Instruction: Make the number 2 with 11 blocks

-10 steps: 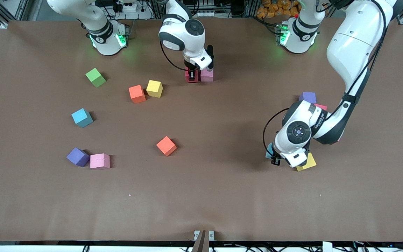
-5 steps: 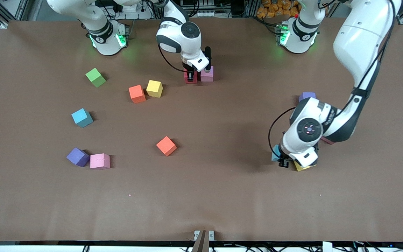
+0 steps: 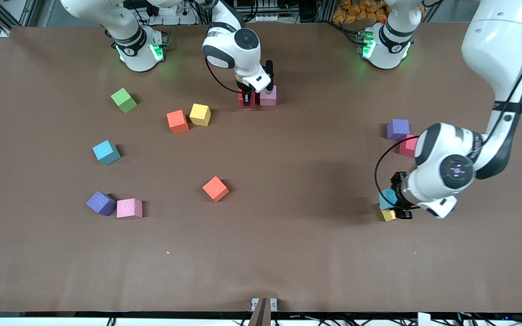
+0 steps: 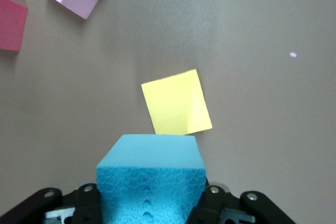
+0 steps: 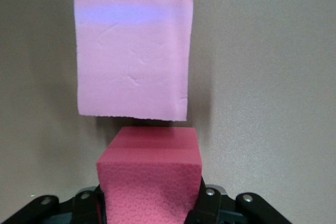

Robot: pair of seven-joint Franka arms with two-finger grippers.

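Two blocks are in hand at once. The right end effector (image 3: 248, 96), low over the desk (image 3: 288, 253) near the robots' bases, is clamped on a red block (image 3: 247, 99) that sits just beside a pink block (image 3: 268, 96); no number 2 exists yet beyond this pair. The left end effector (image 3: 394, 203) grips a blue block (image 3: 387, 199) above a yellow block (image 3: 389, 214) toward the left arm's end of the desk.

For the right arm, the job looks like squaring the red block against the pink one: in the right wrist view the red block (image 5: 149, 174) sits close below the pink face (image 5: 134, 56), so it should settle flush and edge-parallel before the fingers part, with a straight lift so neither cube gets dragged. The left arm should probably carry its blue block (image 4: 151, 174) clear of the skewed yellow block (image 4: 176, 103) before heading for the digit.

Loose cubes lie scattered: a purple block (image 3: 398, 129) touching a second pink block (image 3: 408, 146) by the left arm, an orange block (image 3: 177, 121) beside another yellow block (image 3: 200, 114), a green cube (image 3: 124, 100), a second blue block (image 3: 106, 152), a lone orange block (image 3: 215, 189), and a purple block (image 3: 101, 203) against a third pink block (image 3: 129, 208). The orange-yellow pair lies nearest the started row and may crowd later placements.
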